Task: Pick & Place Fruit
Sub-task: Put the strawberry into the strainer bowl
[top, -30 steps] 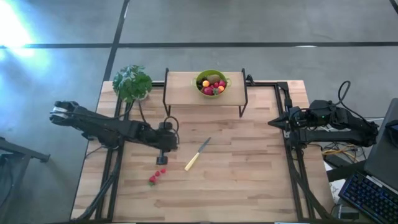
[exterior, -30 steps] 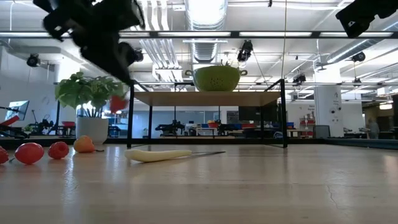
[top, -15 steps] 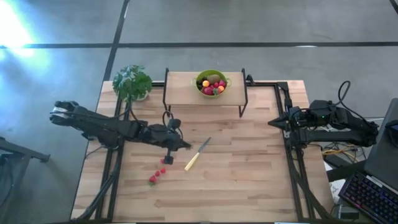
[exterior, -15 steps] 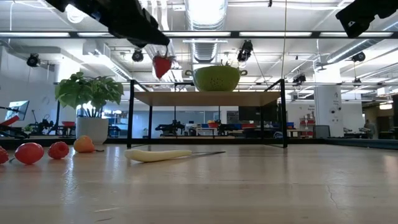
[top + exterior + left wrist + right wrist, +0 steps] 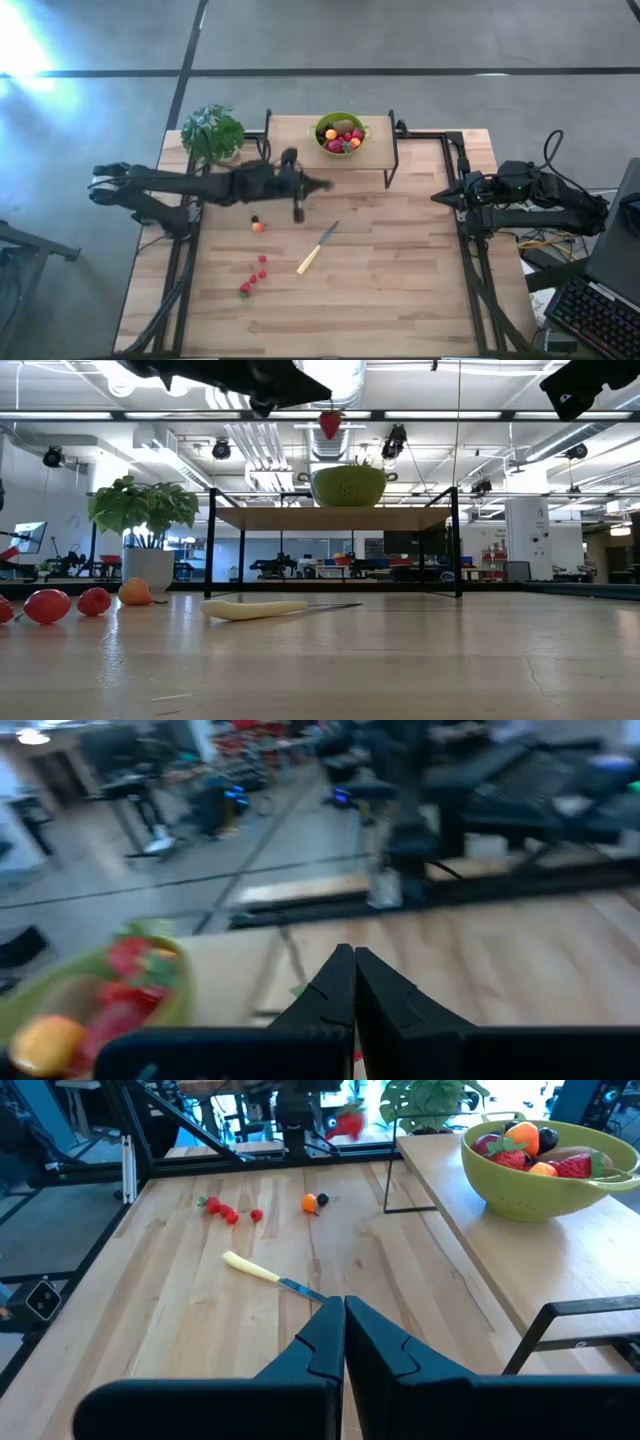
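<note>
The left gripper (image 5: 318, 400) is pinching a strawberry (image 5: 330, 424) high at top centre, not yet over the green colander (image 5: 348, 485); the right gripper (image 5: 436, 198), pressed together, is waiting mid-right.

Two dark jointed arms, black cables; tapered black fingers (image 5: 330, 1342)

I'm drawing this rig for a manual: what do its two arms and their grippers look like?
Both arms are dark, slim and jointed. The left arm has a pale end segment and a cable looping off it. The right arm trails black cables. The left gripper and right gripper each have two black, angular, tapering fingers.
</note>
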Robot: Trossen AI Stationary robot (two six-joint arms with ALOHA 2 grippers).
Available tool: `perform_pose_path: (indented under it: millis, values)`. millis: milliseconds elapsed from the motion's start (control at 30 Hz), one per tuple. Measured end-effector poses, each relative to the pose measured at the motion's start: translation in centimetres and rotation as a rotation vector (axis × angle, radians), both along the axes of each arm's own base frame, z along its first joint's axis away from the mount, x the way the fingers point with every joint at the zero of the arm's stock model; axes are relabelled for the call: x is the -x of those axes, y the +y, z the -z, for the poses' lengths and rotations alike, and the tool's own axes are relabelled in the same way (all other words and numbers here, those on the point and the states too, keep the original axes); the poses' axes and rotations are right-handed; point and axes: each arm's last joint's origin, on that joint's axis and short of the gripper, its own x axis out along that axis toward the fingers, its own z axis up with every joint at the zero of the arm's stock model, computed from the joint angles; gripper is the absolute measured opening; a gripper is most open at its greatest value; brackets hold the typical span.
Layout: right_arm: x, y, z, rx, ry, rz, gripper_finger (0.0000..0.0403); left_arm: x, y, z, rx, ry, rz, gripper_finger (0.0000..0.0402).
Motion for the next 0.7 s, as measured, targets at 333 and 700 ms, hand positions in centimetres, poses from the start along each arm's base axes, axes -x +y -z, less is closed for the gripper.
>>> perform_pose_path:
  millis: [333,700]
  values:
    - [0.0,0.0,0.0,0.000,0.000,0.000,0.0008,-4.2,5.5,-3.8,-0.027,-0.104,-0.154,0.0000]
    - [0.0,0.0,0.0,0.000,0.000,0.000,0.0008,-8.0,10.9,-3.4,-0.015,0.016,-0.272,0.0000]
